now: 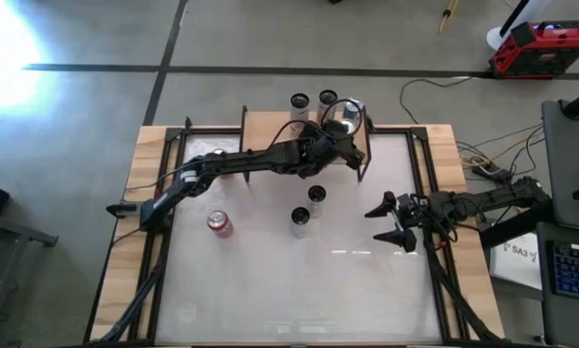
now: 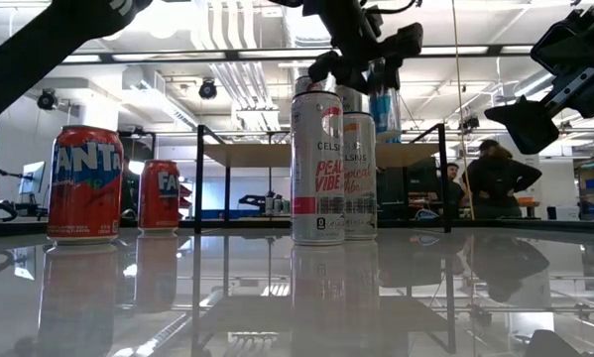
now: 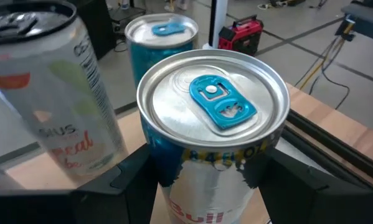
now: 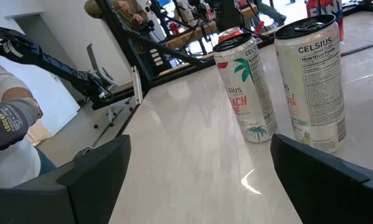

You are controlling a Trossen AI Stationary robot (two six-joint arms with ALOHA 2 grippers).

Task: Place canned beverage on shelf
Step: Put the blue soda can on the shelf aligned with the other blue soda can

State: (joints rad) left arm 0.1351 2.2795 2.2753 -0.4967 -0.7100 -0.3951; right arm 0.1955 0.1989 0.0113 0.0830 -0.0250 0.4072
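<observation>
The left claw (image 1: pixel 345 118) grips a blue can (image 3: pixel 211 124) above the shelf (image 2: pixel 321 155); the right claw (image 1: pixel 388 220) waits open over the tabletop (image 1: pixel 270 280).

The table is a glossy white rectangular top (image 1: pixel 299 290) framed by light wooden side boards and black metal rails. Directly on it stand two tall white Celsius cans (image 1: pixel 317 197) (image 1: pixel 300 220) near the middle, close together, and a red Fanta can (image 1: pixel 219 223) further toward the left side. A second red Fanta can (image 2: pixel 160 196) shows in the low view, farther back. At the far edge stands the small rack with a light tan wooden top (image 2: pixel 277 155) on thin black legs. Three cans (image 1: pixel 299 102) (image 1: pixel 328 99) seem to stand on its back part, though that is hard to confirm.
</observation>
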